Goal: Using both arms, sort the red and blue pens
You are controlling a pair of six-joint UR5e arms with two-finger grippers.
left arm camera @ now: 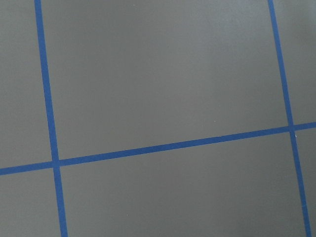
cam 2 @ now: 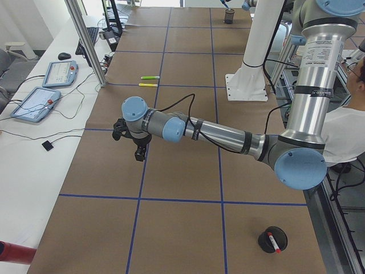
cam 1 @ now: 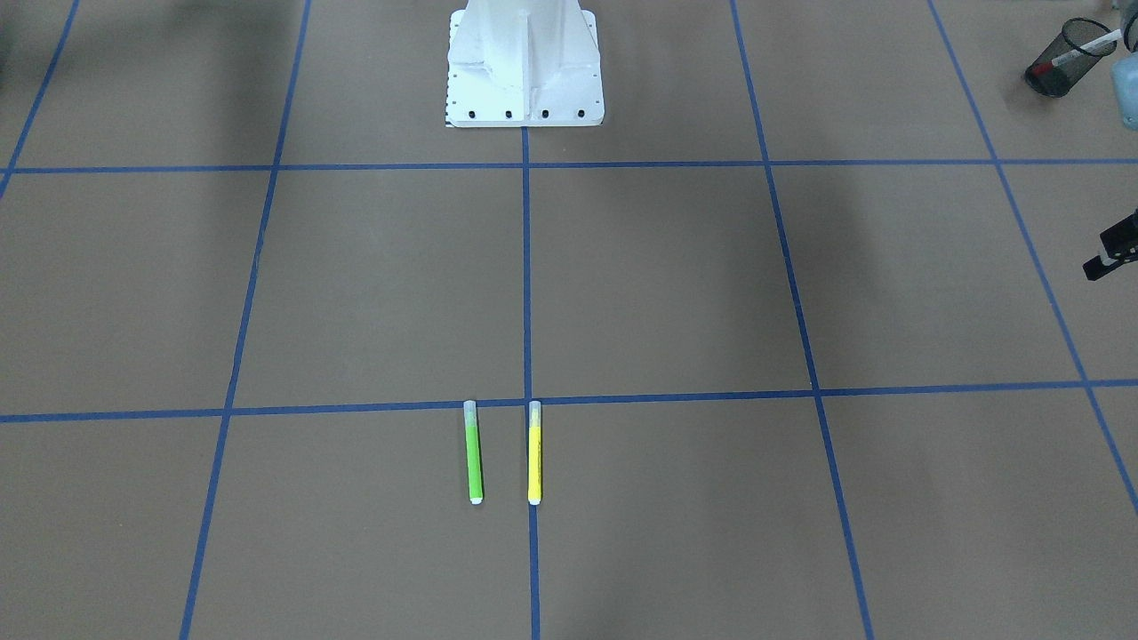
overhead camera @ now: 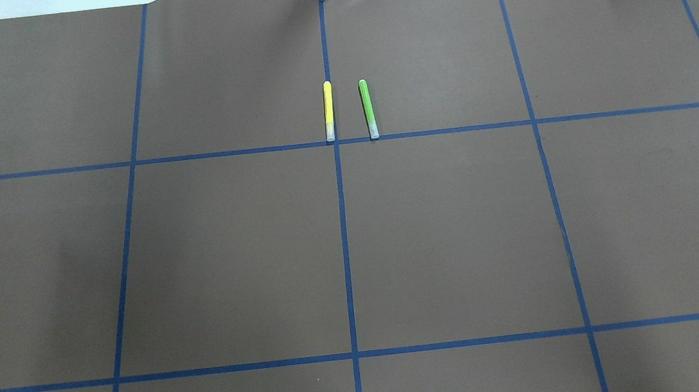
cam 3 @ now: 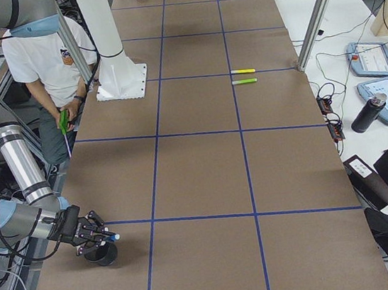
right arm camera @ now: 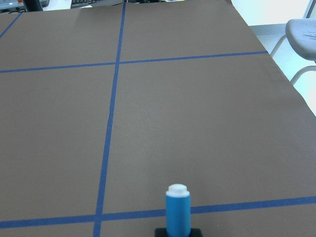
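The red pen point(cam 1: 1078, 53) stands tilted in a black mesh cup point(cam 1: 1060, 69) at the table's end on my left; the exterior left view shows the same red pen point(cam 2: 274, 240) in that cup point(cam 2: 271, 240). My right gripper point(cam 3: 93, 235) is shut on the blue pen point(right arm camera: 177, 210), whose tip pokes out just above another black cup point(cam 3: 101, 254) near the table edge. My left gripper point(cam 2: 135, 144) hovers over bare brown table; only its edge point(cam 1: 1111, 253) shows in the front view, but it is open. The left wrist view holds only table and blue tape.
A green pen point(overhead camera: 368, 108) and a yellow pen point(overhead camera: 328, 111) lie side by side at the middle far grid line. The white pedestal point(cam 1: 524, 67) stands at the robot's side. A person point(cam 3: 50, 56) sits beside it. Tablets point(cam 3: 375, 57) lie on the side desk.
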